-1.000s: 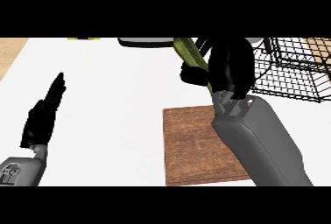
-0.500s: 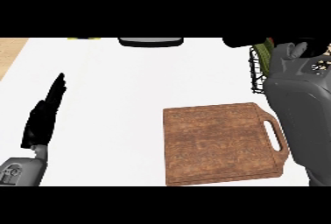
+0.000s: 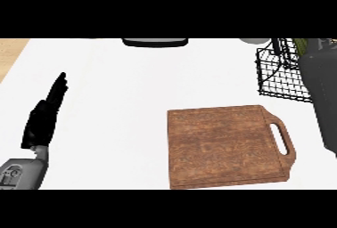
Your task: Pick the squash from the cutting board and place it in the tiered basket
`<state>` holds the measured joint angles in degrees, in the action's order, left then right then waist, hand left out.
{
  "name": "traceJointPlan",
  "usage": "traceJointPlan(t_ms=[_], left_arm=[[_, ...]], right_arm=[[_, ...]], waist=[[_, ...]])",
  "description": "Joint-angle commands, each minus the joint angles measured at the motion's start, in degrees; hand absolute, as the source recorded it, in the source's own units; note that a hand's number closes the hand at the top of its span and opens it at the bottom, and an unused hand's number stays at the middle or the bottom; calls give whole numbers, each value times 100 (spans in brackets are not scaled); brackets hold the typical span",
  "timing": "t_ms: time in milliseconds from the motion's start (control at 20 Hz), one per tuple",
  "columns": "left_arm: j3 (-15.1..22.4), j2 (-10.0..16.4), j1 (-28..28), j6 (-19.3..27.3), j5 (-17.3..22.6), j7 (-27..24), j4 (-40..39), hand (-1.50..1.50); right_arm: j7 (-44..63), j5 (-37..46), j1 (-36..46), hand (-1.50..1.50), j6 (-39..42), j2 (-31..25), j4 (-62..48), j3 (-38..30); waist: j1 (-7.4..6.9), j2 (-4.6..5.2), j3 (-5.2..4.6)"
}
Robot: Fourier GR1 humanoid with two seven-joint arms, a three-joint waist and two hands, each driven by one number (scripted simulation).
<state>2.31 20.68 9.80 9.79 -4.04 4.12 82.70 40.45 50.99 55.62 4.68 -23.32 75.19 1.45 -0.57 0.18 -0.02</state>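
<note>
One sliver of green squash (image 3: 301, 45) shows over the black wire tiered basket (image 3: 280, 80), up and right of the brown wooden cutting board (image 3: 223, 147). The grey right forearm (image 3: 324, 93) overlaps the basket; its hand is hidden, so I cannot tell its grip. Well left of the board, the black left hand (image 3: 45, 118) rests, fingers straight.

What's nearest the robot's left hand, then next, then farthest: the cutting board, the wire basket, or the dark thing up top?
From the left hand:
1. Too close to call: the dark thing, top middle, and the cutting board, to its right.
2. The wire basket, far right, clearly farthest.
</note>
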Motion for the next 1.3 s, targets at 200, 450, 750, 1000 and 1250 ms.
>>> traceJointPlan(t_ms=[200,450,750,1000,1250], left_arm=[[-155,46,275,-241,105,-6,-305,0],[-101,-122,-96,-98,-120,38,41,0],[-83,-139,-287,-223,-140,-66,297,0],[-146,-331,139,-103,-249,23,-75,0],[-240,-165,-147,-289,-208,-75,92,0]], right_arm=[[-640,950,13,150,48,-1026,-1184,210],[-1110,1077,-223,150,-552,-993,-1630,-38],[-2517,687,358,150,-671,-1404,-3190,-566],[-2890,350,76,150,-694,-1256,-3450,-862],[-2679,-234,150,150,-47,-1184,-3724,-1353]], waist=[[26,27,-3],[11,-9,2],[-84,15,4],[-17,19,3],[-34,3,5]])
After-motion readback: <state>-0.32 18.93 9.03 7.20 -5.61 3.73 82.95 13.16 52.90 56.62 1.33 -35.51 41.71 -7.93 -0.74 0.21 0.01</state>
